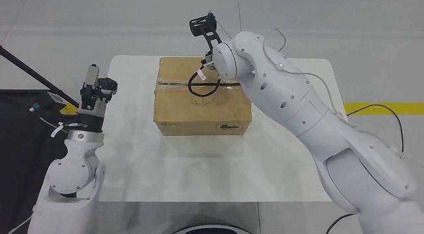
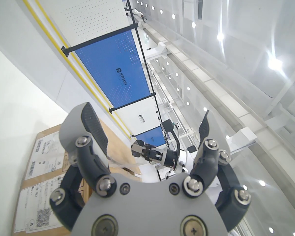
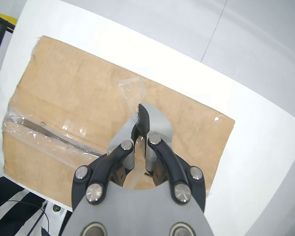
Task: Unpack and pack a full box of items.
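Grey flooring surrounds the white rounded table (image 1: 199, 168), which carries the brown cardboard box (image 1: 179, 105) at its centre with the flaps closed. Judge the task as barely begun: the clear sealing tape (image 3: 51, 133) lies along most of the seam, and nothing is unpacked. Note that the right gripper (image 3: 140, 114), above the box top, is clamped on a lifted strip of clear tape (image 3: 131, 89). The left gripper (image 2: 147, 110) stands at the table's left edge, jaws wide, holding nothing. Expect the remaining tape to block the flaps. A black cloth (image 1: 20, 154) lies beside the table, well apart from the box.
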Robot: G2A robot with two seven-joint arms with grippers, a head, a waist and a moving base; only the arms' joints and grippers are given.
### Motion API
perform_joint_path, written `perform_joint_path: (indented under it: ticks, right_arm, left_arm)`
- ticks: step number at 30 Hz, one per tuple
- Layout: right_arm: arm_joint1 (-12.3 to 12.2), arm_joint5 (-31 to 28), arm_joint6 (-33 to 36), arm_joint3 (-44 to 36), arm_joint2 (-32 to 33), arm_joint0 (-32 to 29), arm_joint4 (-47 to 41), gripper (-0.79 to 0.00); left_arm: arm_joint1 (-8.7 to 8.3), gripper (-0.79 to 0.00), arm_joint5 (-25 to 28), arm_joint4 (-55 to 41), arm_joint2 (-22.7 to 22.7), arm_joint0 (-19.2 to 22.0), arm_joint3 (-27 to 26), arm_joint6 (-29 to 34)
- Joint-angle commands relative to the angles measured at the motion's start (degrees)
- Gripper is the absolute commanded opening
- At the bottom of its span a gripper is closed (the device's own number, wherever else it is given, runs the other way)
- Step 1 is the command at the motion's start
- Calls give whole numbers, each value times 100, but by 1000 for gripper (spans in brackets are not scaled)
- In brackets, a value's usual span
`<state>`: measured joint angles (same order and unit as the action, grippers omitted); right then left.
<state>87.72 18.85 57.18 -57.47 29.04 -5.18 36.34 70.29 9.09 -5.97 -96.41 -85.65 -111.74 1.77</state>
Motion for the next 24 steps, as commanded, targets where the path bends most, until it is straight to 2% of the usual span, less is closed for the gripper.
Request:
perform_joint_path:
  ticks: [1, 6, 11, 19, 24]
  right_arm:
    - [-77, 22, -254, -198, 203, -151, 59, -785]
    - [-311, 83, -827, -929, 736, -665, 290, -785]
    - [-563, 13, -857, -1606, 1212, -1284, 672, -785]
    - [-816, -210, -1048, -2330, 1875, -2217, 921, -785]
    - [-895, -356, -1176, -2632, 2156, -2653, 953, -785]
  left_arm:
    - [3, 0, -52, 64, 95, 117, -5, 81]
    - [12, 0, -191, 138, 319, 410, 49, 292]
    - [9, 0, -415, 63, 558, 818, 237, 792]
    - [30, 0, -875, 225, 1146, 1648, 1084, 1365]
    - [59, 0, -1001, 306, 1485, 1986, 1489, 1578]
